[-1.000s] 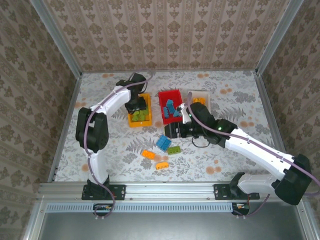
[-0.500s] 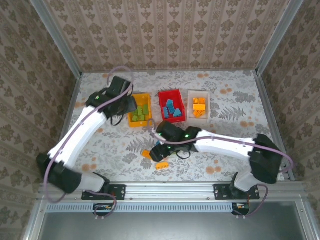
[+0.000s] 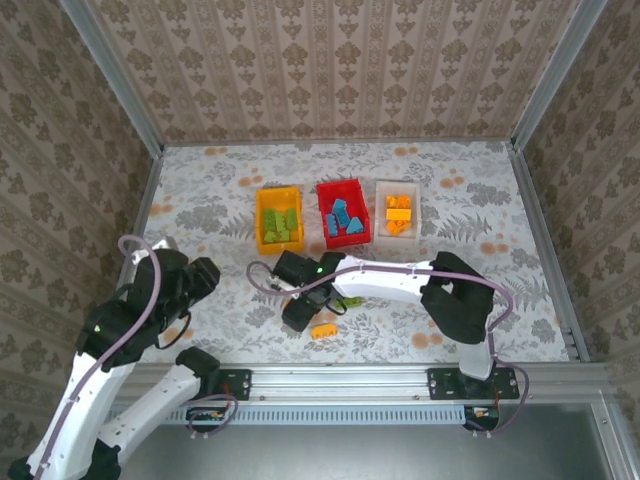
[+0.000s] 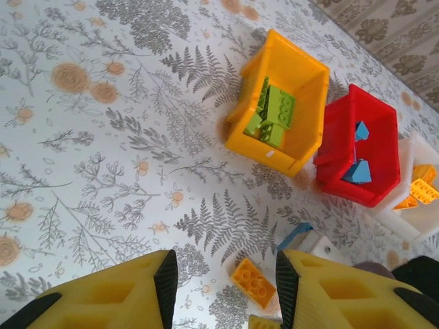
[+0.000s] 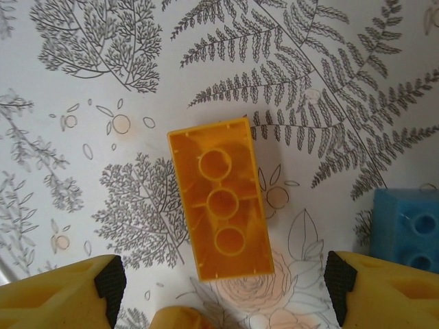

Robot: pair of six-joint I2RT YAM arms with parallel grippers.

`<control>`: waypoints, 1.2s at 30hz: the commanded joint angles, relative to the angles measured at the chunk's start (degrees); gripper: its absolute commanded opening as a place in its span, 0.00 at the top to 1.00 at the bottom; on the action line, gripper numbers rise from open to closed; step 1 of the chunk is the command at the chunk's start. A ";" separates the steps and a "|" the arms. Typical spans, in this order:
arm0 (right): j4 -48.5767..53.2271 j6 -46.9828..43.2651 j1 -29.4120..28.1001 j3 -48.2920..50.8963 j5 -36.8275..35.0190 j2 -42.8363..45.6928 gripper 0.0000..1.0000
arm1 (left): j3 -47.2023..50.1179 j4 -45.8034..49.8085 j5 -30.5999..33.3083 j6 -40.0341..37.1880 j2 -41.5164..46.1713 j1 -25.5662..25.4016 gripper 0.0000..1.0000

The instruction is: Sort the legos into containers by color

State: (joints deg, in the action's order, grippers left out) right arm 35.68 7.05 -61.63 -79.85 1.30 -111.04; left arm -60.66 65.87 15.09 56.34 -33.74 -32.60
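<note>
Your right pincer stands wide open, gripping nothing, straddling an upturned orange lego by the near edge of the bench, apparently touching neither finger. Your left pincer gapes empty too. The containers line the middle toward the far edge.

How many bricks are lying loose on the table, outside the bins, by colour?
orange bricks: 2
blue bricks: 1
green bricks: 1
Total: 4 loose bricks in view
</note>
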 commanded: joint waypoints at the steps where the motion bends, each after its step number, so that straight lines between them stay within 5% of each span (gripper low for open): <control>1: 3.34 -1.96 -0.69 -3.14 -2.53 -3.22 0.22 | 0.53 4.65 2.47 2.68 1.41 -0.01 0.55; 9: 3.62 -1.17 -0.85 -6.79 -5.00 -8.76 0.36 | 1.11 4.93 2.23 3.30 2.01 0.08 0.56; 14: 2.05 0.10 -1.06 -6.29 -6.81 -8.75 0.55 | 1.90 2.32 0.37 2.15 1.76 0.08 0.55; 23: -0.18 5.64 1.68 -0.89 -11.46 8.98 0.70 | 4.33 -9.96 -8.97 -1.63 -2.65 0.03 0.55; 29: 1.22 11.57 15.68 5.61 -10.09 23.59 0.74 | 2.96 -23.09 -18.02 -4.57 -14.62 -2.47 0.56; 36: 2.70 16.09 37.77 2.19 -1.44 20.04 0.73 | -7.82 -33.16 -11.05 -9.00 -34.42 -16.48 0.55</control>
State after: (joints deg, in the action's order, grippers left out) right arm 35.05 19.51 -28.03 -75.57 -4.73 -86.11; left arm -63.44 39.64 1.74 51.40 -64.12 -45.67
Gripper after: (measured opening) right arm 0.336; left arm 0.450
